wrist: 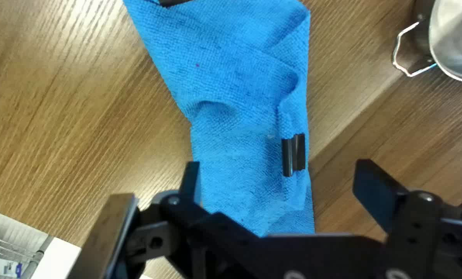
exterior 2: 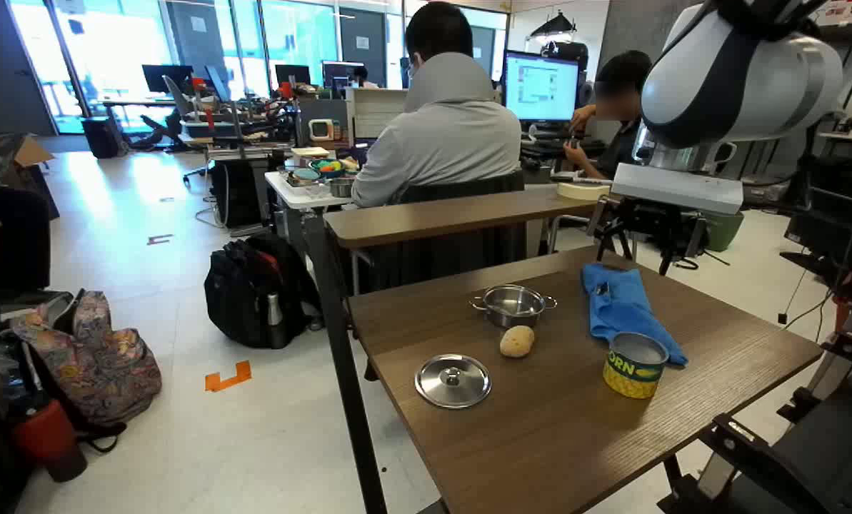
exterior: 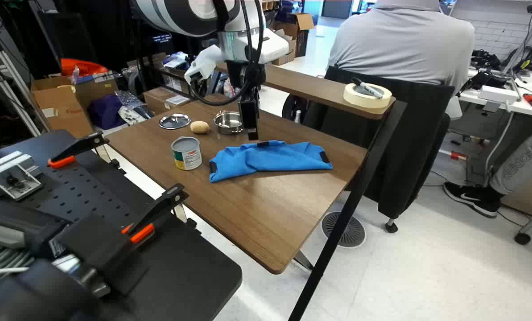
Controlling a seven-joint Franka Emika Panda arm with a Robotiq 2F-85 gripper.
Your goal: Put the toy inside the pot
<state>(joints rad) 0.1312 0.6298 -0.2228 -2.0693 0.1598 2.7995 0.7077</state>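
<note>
Directly below the claw (wrist: pixel 280 174) lies blue cloth (wrist: pixel 246 124).

The jaws hang parted above the blue cloth (exterior 2: pixel 627 308) on the desk (exterior 2: pixel 554 446); near them sits the pot (exterior 2: pixel 513 308), farther off the toy potato (exterior 2: pixel 517 342), farthest the lid (exterior 2: pixel 453 383). The corn tin (exterior 2: pixel 633 374) stands camera-side of them.

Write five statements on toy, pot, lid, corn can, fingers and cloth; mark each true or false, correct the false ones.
1. The potato-shaped toy lies outside the metal pot. True.
2. The pot is covered. False: its lid lies apart on the table.
3. The corn can stands upright. True.
4. The toy is being gripped. False: the fingers stand apart, and the toy lies on the table.
5. The blue cloth shows in all three views. True.
</note>
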